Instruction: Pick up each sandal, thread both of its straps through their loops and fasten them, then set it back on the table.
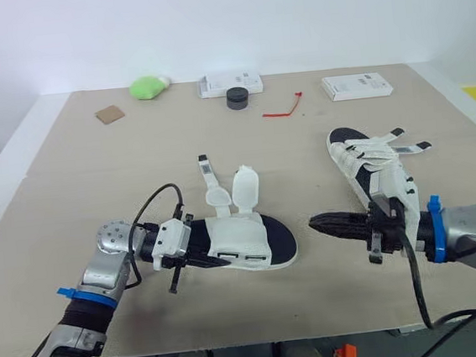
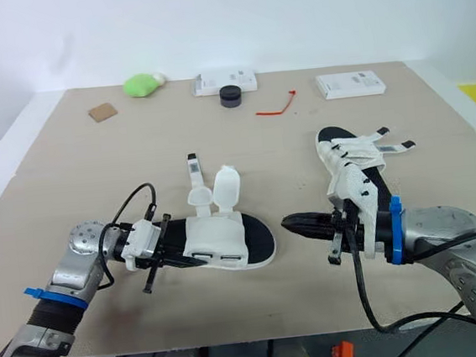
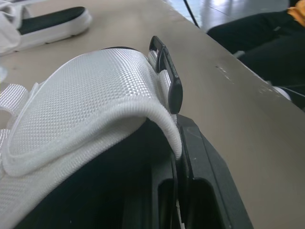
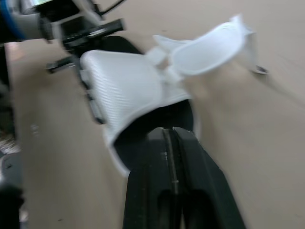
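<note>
Left claw (image 1: 203, 251) is closed on the sandal (image 1: 248, 243) near the tabletop's (image 1: 66, 237) front edge. Right claw (image 1: 316, 222), closed and empty, points at its toe.

White sandal (image 3: 86, 95) upper, black loop (image 3: 167, 71)

far edge of your pale beige tabletop (image 1: 95, 184): crumpled green cloth (image 1: 148, 87), brown cardboard square (image 1: 109, 114), flat white box (image 1: 229, 84) with black round puck (image 1: 237, 97) just in front, thin red tie (image 1: 284, 106), second flat white box (image 1: 356, 86).
</note>
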You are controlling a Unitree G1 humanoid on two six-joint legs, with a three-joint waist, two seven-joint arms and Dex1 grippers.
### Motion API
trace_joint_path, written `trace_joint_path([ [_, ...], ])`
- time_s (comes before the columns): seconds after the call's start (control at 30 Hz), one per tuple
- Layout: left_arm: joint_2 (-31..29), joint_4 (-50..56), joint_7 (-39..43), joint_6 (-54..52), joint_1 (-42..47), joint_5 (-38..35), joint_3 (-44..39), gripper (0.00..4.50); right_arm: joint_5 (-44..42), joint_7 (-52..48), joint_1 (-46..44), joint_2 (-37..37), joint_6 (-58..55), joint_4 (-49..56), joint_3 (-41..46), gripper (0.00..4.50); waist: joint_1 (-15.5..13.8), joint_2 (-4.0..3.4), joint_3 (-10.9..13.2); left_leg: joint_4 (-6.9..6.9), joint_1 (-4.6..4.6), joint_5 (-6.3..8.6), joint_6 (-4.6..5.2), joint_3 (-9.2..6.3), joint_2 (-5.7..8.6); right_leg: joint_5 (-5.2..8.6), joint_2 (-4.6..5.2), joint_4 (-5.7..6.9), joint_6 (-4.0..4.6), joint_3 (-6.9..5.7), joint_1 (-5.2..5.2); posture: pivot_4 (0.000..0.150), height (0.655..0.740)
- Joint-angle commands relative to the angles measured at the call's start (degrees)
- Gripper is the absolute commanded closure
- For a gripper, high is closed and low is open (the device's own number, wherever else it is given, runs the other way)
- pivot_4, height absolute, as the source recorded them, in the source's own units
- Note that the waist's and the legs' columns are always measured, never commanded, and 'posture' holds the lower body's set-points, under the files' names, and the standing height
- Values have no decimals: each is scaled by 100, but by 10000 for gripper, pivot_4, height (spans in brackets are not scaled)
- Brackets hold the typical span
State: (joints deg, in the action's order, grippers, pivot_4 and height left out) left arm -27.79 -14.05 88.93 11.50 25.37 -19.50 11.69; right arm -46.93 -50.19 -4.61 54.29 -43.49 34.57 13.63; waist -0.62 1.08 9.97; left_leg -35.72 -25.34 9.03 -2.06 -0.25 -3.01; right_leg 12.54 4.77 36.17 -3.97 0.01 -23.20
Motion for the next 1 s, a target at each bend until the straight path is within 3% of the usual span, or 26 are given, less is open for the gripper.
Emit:
trace_joint_path([
  [0.03, 150, -25, -259, -9, -108, 112, 76, 45000, -23, -479, -149, 129, 166, 4, -173, 44458, 1, -6, -4, -1, 0, 0, 0, 0, 0, 0, 0, 0, 0, 0, 0, 1500, 7400],
  [0.53, 125, -34, -225, -375, -124, 117, 108, 45000, 1777, -1684, -2048, -287, 1137, -2054, -2324, 44458, 10, -42, -24, -3, 11, -2, 4, 4, 2, -3, -4, 0, -1, 7, 4, 1500, 7400],
  [1.0, 550, -1215, -119, -202, 925, 265, 15, 45000, 2307, -2083, -2577, -781, 1426, -2758, -2618, 44458, 3, -45, -25, -15, 8, -18, 24, -1, 3, -23, -11, 3, -4, 9, 5, 1500, 7400],
])
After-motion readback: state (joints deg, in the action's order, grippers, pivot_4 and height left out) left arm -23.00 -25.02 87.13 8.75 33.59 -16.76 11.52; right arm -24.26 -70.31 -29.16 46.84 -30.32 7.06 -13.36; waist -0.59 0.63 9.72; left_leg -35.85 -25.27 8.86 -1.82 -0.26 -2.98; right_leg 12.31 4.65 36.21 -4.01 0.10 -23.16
